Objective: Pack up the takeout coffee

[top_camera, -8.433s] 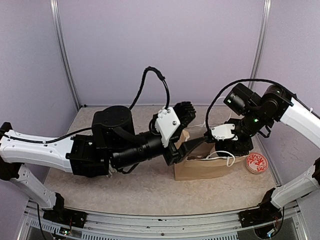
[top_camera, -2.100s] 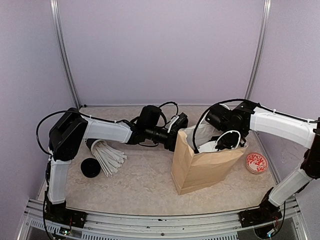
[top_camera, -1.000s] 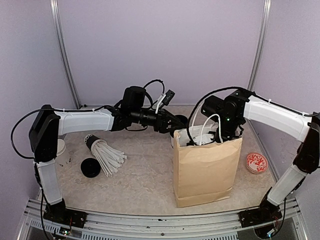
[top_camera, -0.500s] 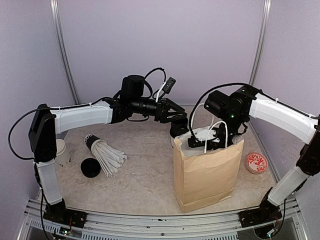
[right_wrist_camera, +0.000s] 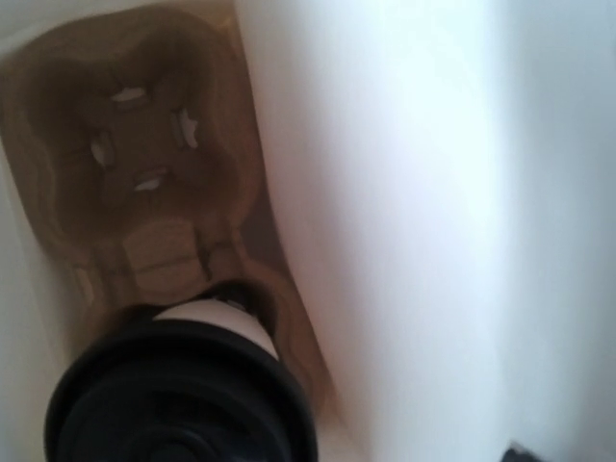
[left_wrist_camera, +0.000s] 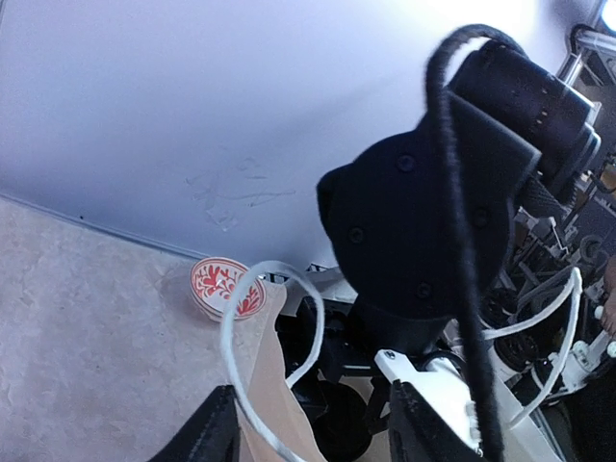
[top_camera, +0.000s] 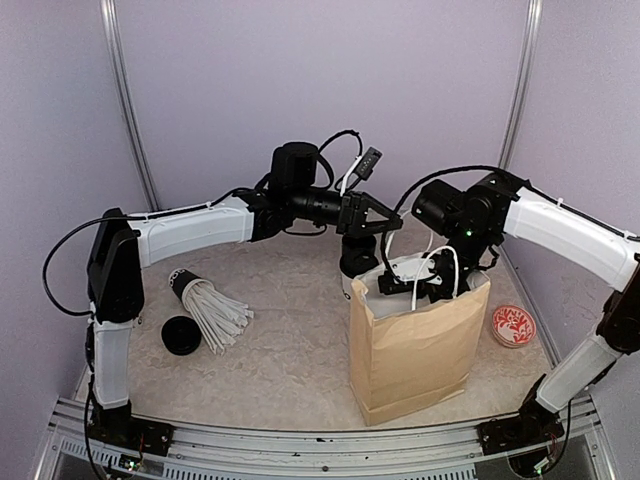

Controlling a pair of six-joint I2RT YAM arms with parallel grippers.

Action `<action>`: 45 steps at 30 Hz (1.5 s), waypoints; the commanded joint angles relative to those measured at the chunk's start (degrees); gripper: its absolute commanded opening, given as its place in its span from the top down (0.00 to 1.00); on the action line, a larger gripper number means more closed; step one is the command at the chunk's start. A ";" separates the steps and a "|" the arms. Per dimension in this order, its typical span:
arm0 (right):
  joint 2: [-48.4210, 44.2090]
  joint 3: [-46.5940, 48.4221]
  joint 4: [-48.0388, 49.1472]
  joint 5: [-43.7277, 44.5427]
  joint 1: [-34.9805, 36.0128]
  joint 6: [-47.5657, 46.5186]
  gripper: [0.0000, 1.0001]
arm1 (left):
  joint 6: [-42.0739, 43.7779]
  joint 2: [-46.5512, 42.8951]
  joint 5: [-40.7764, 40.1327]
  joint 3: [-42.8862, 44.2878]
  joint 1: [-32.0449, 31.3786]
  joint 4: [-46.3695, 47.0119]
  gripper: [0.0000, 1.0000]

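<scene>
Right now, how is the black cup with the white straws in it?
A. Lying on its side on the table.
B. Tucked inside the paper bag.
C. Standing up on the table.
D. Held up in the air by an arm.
A: the black cup of straws lies tipped over on the table, its straws fanned out, well to the left of the paper bag.

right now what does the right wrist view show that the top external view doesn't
Only the right wrist view: the brown moulded pulp cup carrier. Only the top external view: the black cup of white straws lying on the table, the round red-patterned disc. Both: the brown paper bag; perhaps also the round black plastic lid, close in the wrist view.
</scene>
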 commanded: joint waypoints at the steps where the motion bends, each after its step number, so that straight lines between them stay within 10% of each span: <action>1: -2.20 0.91 0.75 1.06 -0.05 0.17 0.14 | -2.42 4.22 -0.73 5.54 -0.20 -3.15 0.56; 12: -3.92 0.37 1.65 2.61 -0.06 0.16 0.15 | -4.29 6.67 0.63 8.59 -0.58 -3.83 0.99; 33: -8.93 16.85 1.33 8.10 -1.00 -2.96 0.13 | 3.48 4.55 -5.76 13.63 0.99 -7.05 1.00; 45: -11.84 18.40 10.41 4.51 -19.80 -3.41 0.13 | 11.29 0.58 -3.52 11.43 -2.53 -13.74 1.00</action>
